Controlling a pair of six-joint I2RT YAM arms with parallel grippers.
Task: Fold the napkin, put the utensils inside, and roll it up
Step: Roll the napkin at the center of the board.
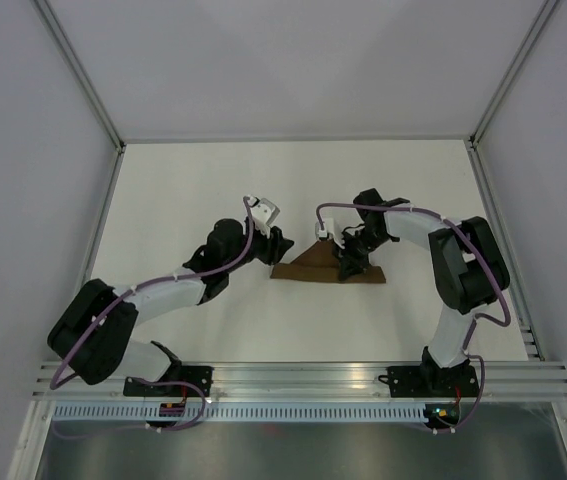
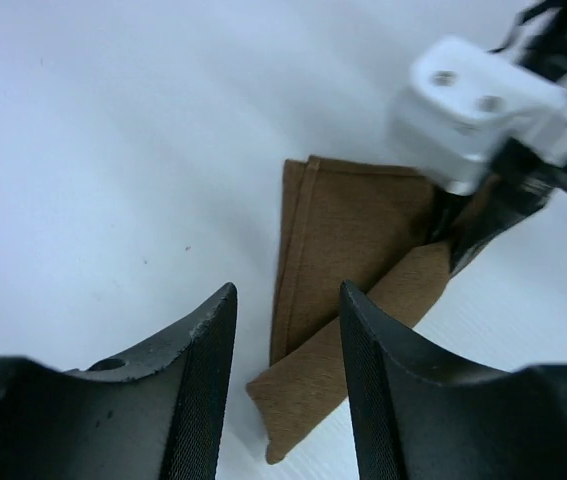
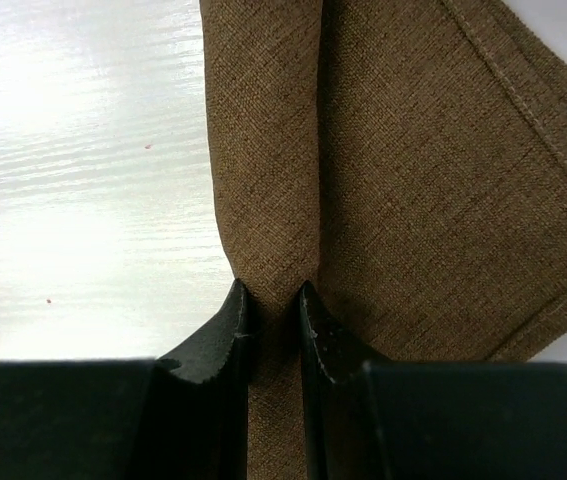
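No legible text, label, brand, number or sign is found in any of the three views; nothing can be read.

In the right wrist view the napkin (image 3: pixel 413 180) runs off the top, right and bottom edges, and its rolled fold vanishes between the fingers of the right gripper (image 3: pixel 268 300). From the left wrist, a blurred white camera housing (image 2: pixel 473 110) covers the napkin's far corner.
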